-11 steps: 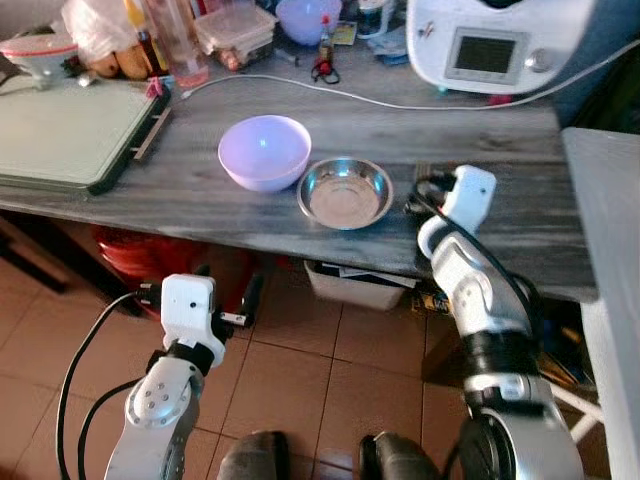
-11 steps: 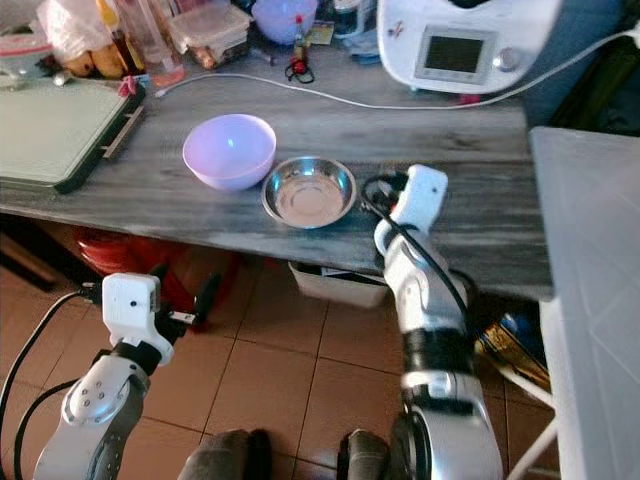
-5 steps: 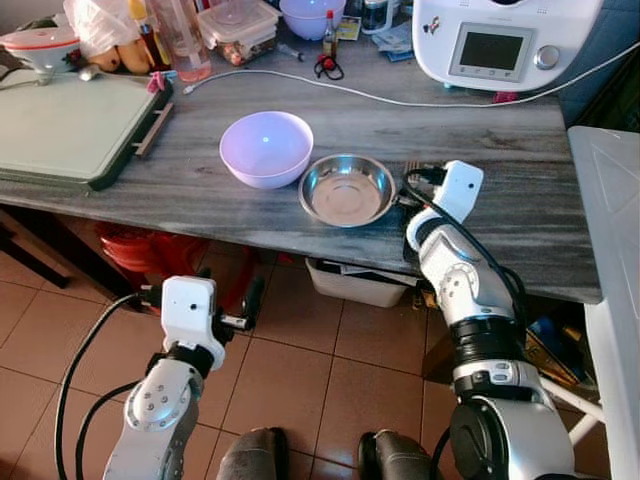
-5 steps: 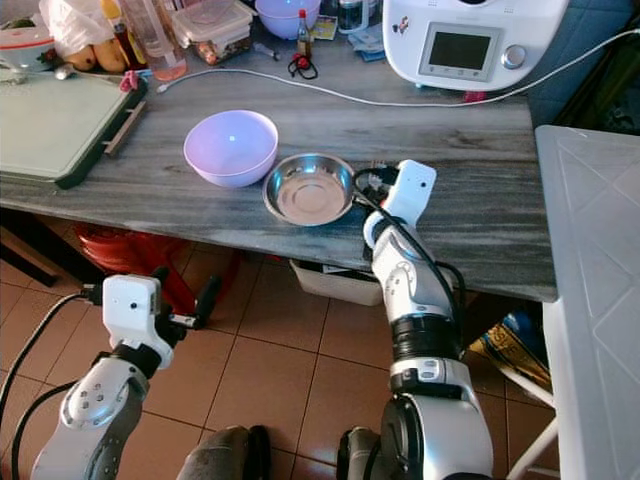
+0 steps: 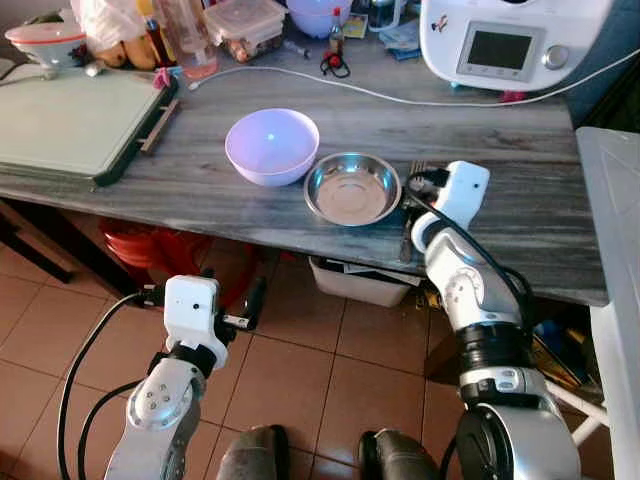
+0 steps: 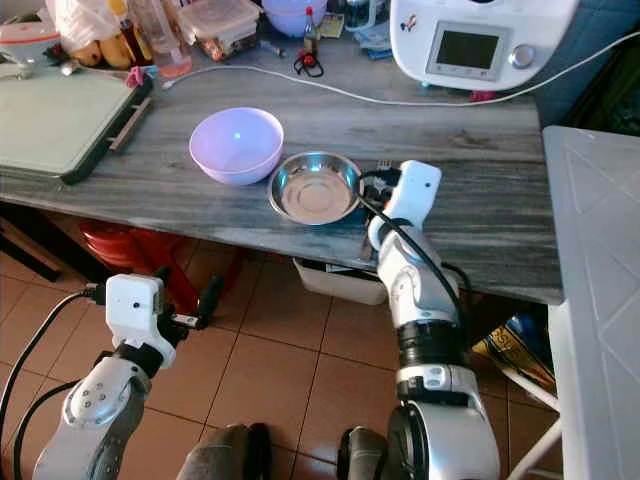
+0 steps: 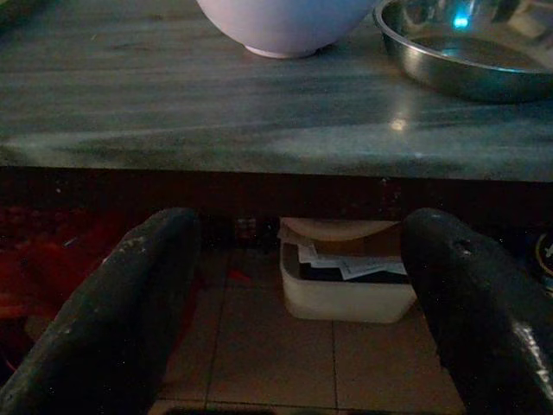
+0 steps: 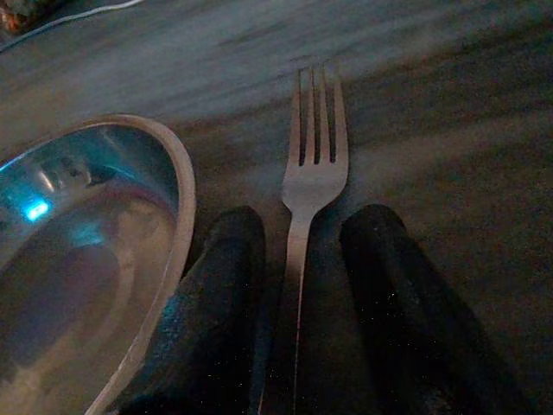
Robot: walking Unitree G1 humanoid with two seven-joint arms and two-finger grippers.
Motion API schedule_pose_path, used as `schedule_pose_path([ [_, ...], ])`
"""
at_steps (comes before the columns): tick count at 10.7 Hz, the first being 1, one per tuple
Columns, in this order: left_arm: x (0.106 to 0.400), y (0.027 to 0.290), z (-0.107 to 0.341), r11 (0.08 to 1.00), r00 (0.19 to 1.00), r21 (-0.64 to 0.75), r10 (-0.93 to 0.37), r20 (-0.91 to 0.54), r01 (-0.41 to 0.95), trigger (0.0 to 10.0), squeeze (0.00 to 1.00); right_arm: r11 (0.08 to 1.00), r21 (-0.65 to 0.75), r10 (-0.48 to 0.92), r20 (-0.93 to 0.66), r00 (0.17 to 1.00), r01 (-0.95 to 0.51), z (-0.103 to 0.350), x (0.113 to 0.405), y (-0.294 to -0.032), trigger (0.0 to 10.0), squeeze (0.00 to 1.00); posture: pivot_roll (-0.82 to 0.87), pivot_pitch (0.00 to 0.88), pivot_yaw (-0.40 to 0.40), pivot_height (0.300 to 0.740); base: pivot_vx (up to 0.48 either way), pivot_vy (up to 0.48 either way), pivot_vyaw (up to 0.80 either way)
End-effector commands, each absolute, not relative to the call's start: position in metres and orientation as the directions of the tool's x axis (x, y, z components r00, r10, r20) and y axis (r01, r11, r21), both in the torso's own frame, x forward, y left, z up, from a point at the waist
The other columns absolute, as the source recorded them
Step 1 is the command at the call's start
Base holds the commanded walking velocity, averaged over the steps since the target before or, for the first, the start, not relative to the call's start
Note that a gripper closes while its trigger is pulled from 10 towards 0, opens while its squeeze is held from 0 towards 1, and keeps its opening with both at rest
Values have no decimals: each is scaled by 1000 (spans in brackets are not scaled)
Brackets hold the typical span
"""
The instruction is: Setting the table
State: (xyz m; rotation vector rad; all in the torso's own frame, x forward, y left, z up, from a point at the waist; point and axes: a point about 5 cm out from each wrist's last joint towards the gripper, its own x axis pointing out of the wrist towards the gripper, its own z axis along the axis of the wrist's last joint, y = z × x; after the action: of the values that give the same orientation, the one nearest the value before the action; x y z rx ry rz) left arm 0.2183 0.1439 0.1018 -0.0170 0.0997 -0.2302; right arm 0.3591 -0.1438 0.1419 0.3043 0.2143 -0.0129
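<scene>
The right gripper (image 8: 298,294) has its fingers (image 8: 216,285) spread on either side of the fork (image 8: 313,177), no longer gripping it. The fork now lies flat on the table (image 5: 520,200), just right of the steel bowl (image 5: 351,187), so its placing looks done. The left gripper (image 7: 298,285) hangs open in front of the near edge.

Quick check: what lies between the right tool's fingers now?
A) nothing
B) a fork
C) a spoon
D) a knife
B: the right wrist view shows a fork lying on the wood table, its handle between the right tool's parted fingers, beside the steel bowl.
</scene>
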Motion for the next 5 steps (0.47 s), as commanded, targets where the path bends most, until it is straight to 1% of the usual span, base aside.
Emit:
schedule_pose_path([
  [1, 217, 145, 101, 973, 967, -24, -232, -103, 230, 10000, 0, 958, 281, -2, -210, 978, 62, 142, 356, -150, 10000, 1000, 47, 170, 62, 740, 0, 0, 0],
  [3, 217, 146, 103, 976, 971, -19, -216, -99, 215, 10000, 0, 967, 249, -15, -164, 986, 56, 153, 349, -158, 10000, 1000, 42, 168, 57, 740, 0, 0, 0],
  [5, 217, 149, 101, 984, 978, -12, -175, -110, 175, 10000, 0, 974, 228, -14, -21, 1000, 18, 169, 335, -162, 10000, 1000, 36, 160, 53, 740, 0, 0, 0],
])
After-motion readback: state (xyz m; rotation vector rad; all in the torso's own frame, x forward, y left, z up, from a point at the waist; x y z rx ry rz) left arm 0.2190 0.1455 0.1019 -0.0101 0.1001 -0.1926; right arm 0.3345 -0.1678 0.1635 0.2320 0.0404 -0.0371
